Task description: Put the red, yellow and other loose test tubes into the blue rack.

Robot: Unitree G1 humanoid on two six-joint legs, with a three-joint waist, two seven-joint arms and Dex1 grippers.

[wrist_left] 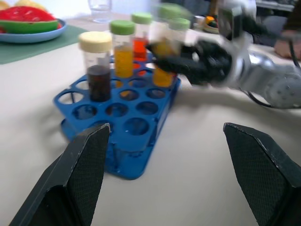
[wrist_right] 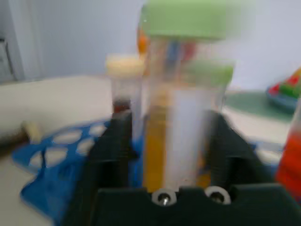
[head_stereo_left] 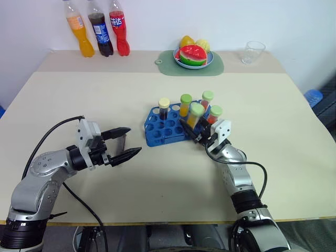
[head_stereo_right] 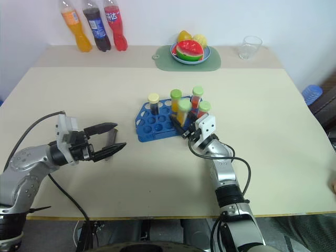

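Note:
The blue rack (head_stereo_left: 157, 134) lies at mid-table with several capped test tubes standing in it. Among them are a dark one with a cream cap (head_stereo_left: 164, 108), a yellow one (head_stereo_left: 185, 104) and two red ones (head_stereo_left: 207, 100) (head_stereo_left: 214, 115). Another yellow tube with a green cap (head_stereo_left: 195, 115) stands with its lower end in a hole at the rack's right end. My right gripper (head_stereo_left: 192, 129) is open, one finger on each side of that tube (wrist_right: 183, 132). My left gripper (head_stereo_left: 134, 140) hovers open and empty to the left of the rack (wrist_left: 127, 165).
Three soda bottles (head_stereo_left: 98, 29) stand at the back left. A green mat (head_stereo_left: 215, 67) at the back carries a plate of fruit (head_stereo_left: 192, 55). A clear cup (head_stereo_left: 253, 52) sits at the back right. Bare tabletop lies in front of the rack.

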